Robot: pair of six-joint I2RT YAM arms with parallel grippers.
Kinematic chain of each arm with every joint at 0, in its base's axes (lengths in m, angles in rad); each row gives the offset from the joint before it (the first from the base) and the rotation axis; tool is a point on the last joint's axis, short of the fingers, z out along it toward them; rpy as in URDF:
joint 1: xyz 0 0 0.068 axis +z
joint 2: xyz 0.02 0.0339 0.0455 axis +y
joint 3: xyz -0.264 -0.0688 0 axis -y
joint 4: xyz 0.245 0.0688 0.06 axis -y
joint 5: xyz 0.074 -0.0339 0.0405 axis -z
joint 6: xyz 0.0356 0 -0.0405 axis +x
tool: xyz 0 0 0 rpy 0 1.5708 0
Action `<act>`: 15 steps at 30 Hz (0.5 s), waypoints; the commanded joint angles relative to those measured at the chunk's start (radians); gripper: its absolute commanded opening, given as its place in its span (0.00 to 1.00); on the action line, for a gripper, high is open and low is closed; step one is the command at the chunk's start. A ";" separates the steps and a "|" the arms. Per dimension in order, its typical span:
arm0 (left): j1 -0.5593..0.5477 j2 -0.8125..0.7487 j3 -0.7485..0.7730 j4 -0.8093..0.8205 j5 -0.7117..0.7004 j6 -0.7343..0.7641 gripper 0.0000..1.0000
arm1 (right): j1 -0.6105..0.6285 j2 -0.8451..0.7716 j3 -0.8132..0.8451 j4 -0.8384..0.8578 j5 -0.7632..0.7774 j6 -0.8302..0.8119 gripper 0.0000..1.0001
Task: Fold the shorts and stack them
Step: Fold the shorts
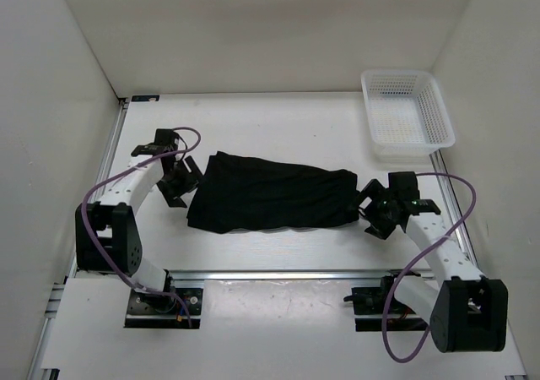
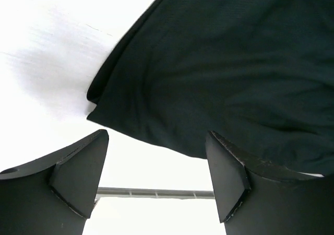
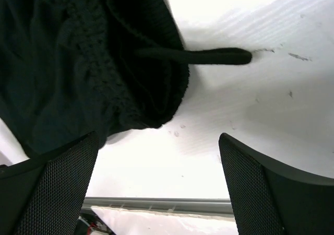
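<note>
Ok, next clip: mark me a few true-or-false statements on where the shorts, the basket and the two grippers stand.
1. The shorts lie in the basket. False: they lie on the table between the two grippers, apart from the basket.
2. The left gripper is open, nothing between its fingers. True.
3. The right gripper is shut on the drawstring. False: it is open, and the drawstring lies on the table beyond its fingers.
4. The basket stands at the table's far right. True.
</note>
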State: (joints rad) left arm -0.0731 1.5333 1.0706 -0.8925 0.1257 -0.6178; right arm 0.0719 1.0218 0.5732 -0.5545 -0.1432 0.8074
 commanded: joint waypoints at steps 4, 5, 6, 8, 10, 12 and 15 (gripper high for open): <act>-0.002 -0.070 0.045 -0.029 -0.035 0.004 0.85 | -0.017 0.128 0.034 0.128 -0.064 0.067 0.99; -0.002 -0.082 0.045 -0.039 -0.035 0.013 0.85 | -0.027 0.174 0.043 0.169 -0.078 0.085 0.99; -0.002 -0.082 0.054 -0.039 -0.035 0.013 0.85 | -0.027 0.194 0.043 0.191 -0.091 0.096 0.99; -0.002 -0.101 0.054 -0.048 -0.044 0.013 0.85 | -0.027 0.243 0.053 0.235 -0.113 0.136 0.99; -0.002 -0.101 0.054 -0.048 -0.055 0.013 0.85 | -0.027 0.256 0.053 0.257 -0.113 0.156 0.99; -0.002 -0.110 0.054 -0.048 -0.064 0.013 0.85 | -0.037 0.280 0.053 0.287 -0.085 0.176 0.95; -0.002 -0.110 0.054 -0.048 -0.064 0.023 0.84 | -0.037 0.322 0.073 0.308 -0.065 0.185 0.88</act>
State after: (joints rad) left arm -0.0742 1.4723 1.0931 -0.9382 0.0853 -0.6094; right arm 0.0422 1.3167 0.5987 -0.3176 -0.2138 0.9546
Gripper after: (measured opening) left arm 0.839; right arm 0.891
